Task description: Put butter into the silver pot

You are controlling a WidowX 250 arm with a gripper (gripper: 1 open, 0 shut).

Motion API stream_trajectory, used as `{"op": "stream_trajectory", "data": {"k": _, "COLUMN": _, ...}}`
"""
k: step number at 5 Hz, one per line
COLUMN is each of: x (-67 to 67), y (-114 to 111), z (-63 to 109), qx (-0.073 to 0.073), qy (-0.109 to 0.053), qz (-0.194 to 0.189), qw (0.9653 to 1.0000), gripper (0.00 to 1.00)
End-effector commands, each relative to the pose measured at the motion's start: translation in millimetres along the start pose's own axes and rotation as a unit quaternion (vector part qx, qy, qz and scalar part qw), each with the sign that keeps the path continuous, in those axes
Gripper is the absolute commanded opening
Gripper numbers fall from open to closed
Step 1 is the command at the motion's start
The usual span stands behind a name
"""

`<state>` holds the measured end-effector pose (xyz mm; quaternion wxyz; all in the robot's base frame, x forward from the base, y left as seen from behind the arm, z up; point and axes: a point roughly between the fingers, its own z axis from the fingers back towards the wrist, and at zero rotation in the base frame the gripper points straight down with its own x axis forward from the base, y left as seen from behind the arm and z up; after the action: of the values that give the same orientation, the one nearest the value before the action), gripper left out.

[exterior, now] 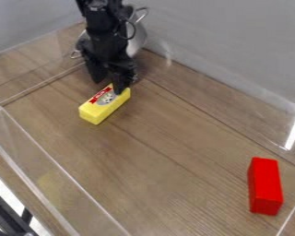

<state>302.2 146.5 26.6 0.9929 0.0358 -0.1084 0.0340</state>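
The pincer (113, 86) looks pinched on the butter's (103, 104) far end, pot (135, 35) just behind; that stiff, light block probably needs a grip across its narrow sides.

The silver pot (135, 35) is largely masked by the robot arm (104, 32) — only part of its right wall and rim, a sliver of its left side and the handles show, and its interior cannot be seen. The arm itself runs off the top edge. The gripper (113, 81) covers the far end of the butter (103, 104); whether the jaws are closed on it cannot be told — too dark, too small. The label print is illegible.
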Motion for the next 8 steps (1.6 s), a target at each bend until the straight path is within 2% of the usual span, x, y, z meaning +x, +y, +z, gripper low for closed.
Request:
{"op": "stream_trajectory", "data": {"k": 1, "x": -13.0, "y": -17.4, "z": -32.2, "qx": -0.021, "qy": 0.036, "qz": -0.02, "qw": 0.9989, "gripper": 1.0}}
{"op": "stream_trajectory", "data": {"k": 3, "x": -4.1, "y": -38.0, "z": -25.4, "qx": -0.028, "qy": 0.019, "qz": -0.029, "qw": 0.999, "gripper": 1.0}}
{"op": "stream_trajectory", "data": {"k": 4, "x": -1.1, "y": -53.0, "z": -24.8, "qx": -0.025, "qy": 0.011, "qz": -0.012, "qw": 0.9996, "gripper": 1.0}}
{"op": "stream_trajectory", "data": {"k": 5, "x": -3.0, "y": -63.0, "z": -25.6, "qx": -0.016, "qy": 0.018, "qz": 0.0, "qw": 0.9997, "gripper": 0.0}}
{"op": "stream_trajectory", "data": {"k": 6, "x": -6.0, "y": -72.1, "z": -25.9, "qx": -0.005, "qy": 0.03, "qz": 0.008, "qw": 0.9995, "gripper": 0.0}}
{"op": "stream_trajectory", "data": {"k": 7, "x": -4.6, "y": -58.6, "z": -19.4, "qx": 0.002, "qy": 0.038, "qz": -0.031, "qw": 0.9988, "gripper": 0.0}}
{"op": "stream_trajectory", "data": {"k": 8, "x": -2.0, "y": -46.1, "z": -13.2, "qx": 0.006, "qy": 0.044, "qz": -0.07, "qw": 0.9965, "gripper": 0.0}}
